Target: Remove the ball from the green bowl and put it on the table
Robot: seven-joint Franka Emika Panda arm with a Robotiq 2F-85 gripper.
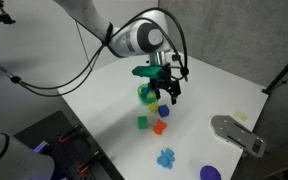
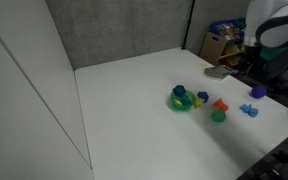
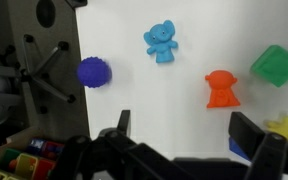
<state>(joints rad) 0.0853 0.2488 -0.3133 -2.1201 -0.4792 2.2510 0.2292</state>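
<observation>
The green bowl (image 2: 182,103) stands on the white table (image 2: 134,110), and the dark blue-purple ball (image 2: 180,92) lies in it. In an exterior view the bowl (image 1: 145,94) shows just left of and below my gripper (image 1: 167,88), which hangs above it; the ball is hidden there. In the wrist view my gripper (image 3: 189,135) is open and empty over bare table (image 3: 174,100). Bowl and ball are out of the wrist view.
Around the bowl lie a yellow toy (image 1: 152,101), an orange toy (image 3: 221,90), a green block (image 3: 276,65) and a blue block (image 1: 158,127). A light blue toy (image 3: 161,40) and a purple spiky ball (image 3: 94,72) lie nearer the table edge. A grey object (image 1: 236,133) lies beside them.
</observation>
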